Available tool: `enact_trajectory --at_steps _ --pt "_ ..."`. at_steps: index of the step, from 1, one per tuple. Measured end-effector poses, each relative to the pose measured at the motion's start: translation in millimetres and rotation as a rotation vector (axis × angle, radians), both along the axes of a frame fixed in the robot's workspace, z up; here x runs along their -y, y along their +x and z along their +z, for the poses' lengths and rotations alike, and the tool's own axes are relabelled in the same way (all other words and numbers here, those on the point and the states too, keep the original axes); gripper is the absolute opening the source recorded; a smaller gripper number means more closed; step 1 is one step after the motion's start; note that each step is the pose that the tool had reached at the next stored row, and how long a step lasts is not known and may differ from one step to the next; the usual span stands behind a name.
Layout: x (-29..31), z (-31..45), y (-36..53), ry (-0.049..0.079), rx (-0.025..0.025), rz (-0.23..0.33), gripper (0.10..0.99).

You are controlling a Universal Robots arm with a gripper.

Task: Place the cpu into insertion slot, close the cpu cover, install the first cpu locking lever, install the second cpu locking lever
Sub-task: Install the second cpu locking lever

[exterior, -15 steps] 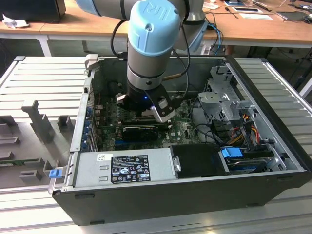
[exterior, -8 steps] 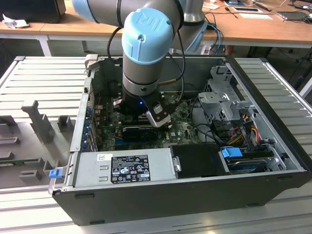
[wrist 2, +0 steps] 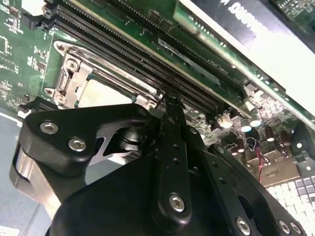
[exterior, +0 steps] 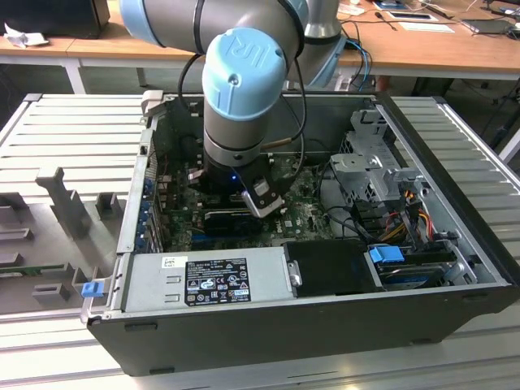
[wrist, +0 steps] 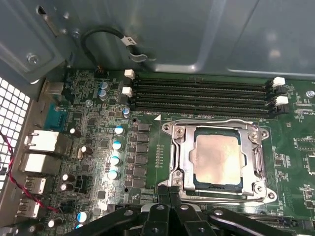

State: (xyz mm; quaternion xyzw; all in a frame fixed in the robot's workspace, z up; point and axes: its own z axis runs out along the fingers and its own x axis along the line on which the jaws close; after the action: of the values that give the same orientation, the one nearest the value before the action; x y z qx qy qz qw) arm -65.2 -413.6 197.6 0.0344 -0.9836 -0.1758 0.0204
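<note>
Item, open computer case [exterior: 455, 244]: we see it lying on a ribbed metal table [exterior: 81, 138], side panel off, in the exterior view. A grey power supply box [exterior: 203, 280] sits along the case's near edge, with a metal drive cage [exterior: 370, 158] and bundled cables [exterior: 402, 211] toward the exterior view's right.

Item, robot arm [exterior: 244, 89]: grey with pale blue joint caps, reaching straight down into the case over the green motherboard [wrist: 98, 98].

Item, gripper [wrist: 170, 194]: black. In the first wrist view we see its fingertips [wrist: 163, 192] pressed together, with nothing between them, at the edge of the socket frame. In the second wrist view the black linkage and fingers [wrist 2: 170, 123] stand over the same socket.

Item, cpu [wrist: 217, 160]: dull silver-grey square, lying flat within the insertion slot [wrist: 194, 147], whose black rim shows around the chip.

Item, cpu cover [wrist: 179, 152]: silvery frame plate, lying down over the socket, the chip showing through its square cut-out.

Item, wire locking lever [wrist: 211, 120]: a thin wire runs along the frame's far side; we cannot tell whether it is latched.

Item, memory slots [wrist: 202, 93]: four long black slots beside the socket, white clips [wrist: 278, 91] at their ends.

Item, capacitors [wrist: 115, 152]: a row of small silver cans between the socket and the rear ports [wrist: 42, 147].
</note>
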Motion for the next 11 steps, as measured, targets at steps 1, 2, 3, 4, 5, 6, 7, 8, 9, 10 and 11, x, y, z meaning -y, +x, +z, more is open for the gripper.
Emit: enact_trajectory --at_steps 1,2,3,4,5,6,7,8,9,10,11 --pt "0.1 -0.5 -0.2 0.003 -0.0002 0.000 0.106" --pt "0.1 -1.3 -0.4 0.008 -0.0002 0.000 0.106" --pt "0.0 -1.9 -0.4 0.012 -0.0001 0.000 0.106" --pt "0.0 -2.9 -0.5 0.019 -0.0002 0.000 0.106" --pt "0.0 -4.3 -0.5 0.027 -0.0001 0.000 0.106" --pt "0.0 -5.2 -0.7 0.033 -0.0001 0.000 0.106" --pt "0.0 -6.3 -0.9 0.036 0.0000 0.000 0.106" --pt "-0.1 -7.0 -1.2 0.037 0.0001 0.000 0.106" --pt "-0.1 -7.1 -1.5 0.037 0.0000 0.000 0.106" --pt "0.0 -7.0 -1.7 0.036 -0.0002 0.000 0.106" --pt "0.1 -6.4 -1.8 0.036 -0.0003 0.000 0.106"
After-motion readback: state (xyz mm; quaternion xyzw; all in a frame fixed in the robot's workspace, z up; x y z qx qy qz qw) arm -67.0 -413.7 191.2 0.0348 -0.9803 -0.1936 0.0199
